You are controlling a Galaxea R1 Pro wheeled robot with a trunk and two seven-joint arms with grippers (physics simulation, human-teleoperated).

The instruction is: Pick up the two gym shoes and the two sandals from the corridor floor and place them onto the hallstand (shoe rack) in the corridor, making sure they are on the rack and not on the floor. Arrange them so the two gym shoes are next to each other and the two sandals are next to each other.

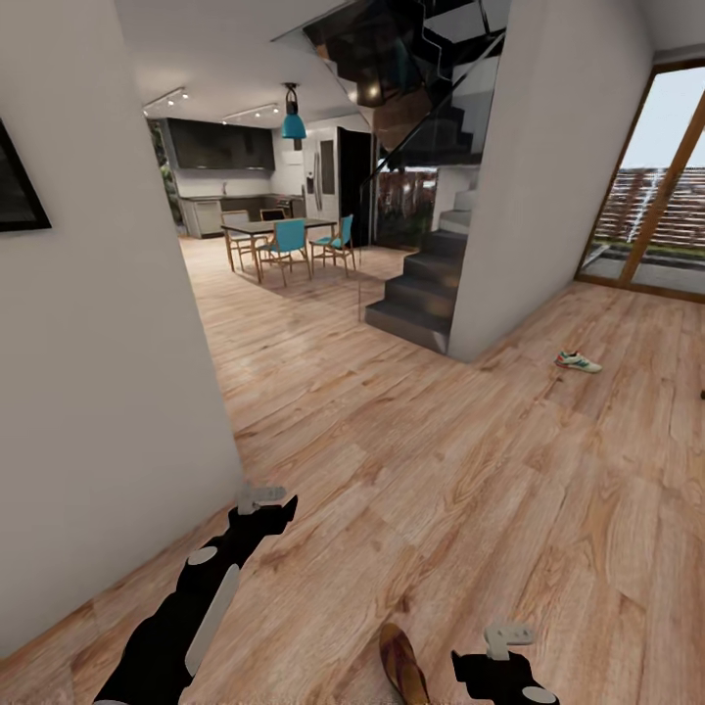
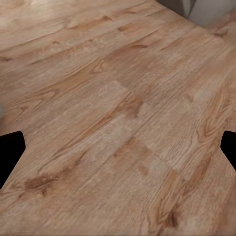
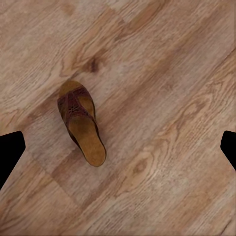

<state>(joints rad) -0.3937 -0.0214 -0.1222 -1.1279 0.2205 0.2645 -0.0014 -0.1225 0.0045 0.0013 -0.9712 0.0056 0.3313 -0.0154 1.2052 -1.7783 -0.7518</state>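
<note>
Corridor floor (image 1: pixel 411 460) of wood-grain planks stretches ahead of me toward a dark staircase (image 1: pixel 426 284) and a distant dining table (image 1: pixel 264 230). One brown sandal (image 1: pixel 403 664) lies on the floor just beside my right gripper (image 1: pixel 504 641), directly under that arm's camera (image 3: pixel 81 123), untouched. One gym shoe (image 1: pixel 578 361) sits well apart, near the glass door (image 1: pixel 651 186). My left gripper (image 1: pixel 262 499) hangs over bare planks beside the white wall (image 1: pixel 88 392). Both sets of fingers are spread wide, holding nothing.

Both pincers (image 1: pixel 264 497) (image 1: pixel 509 634) low, jaws wide apart
</note>
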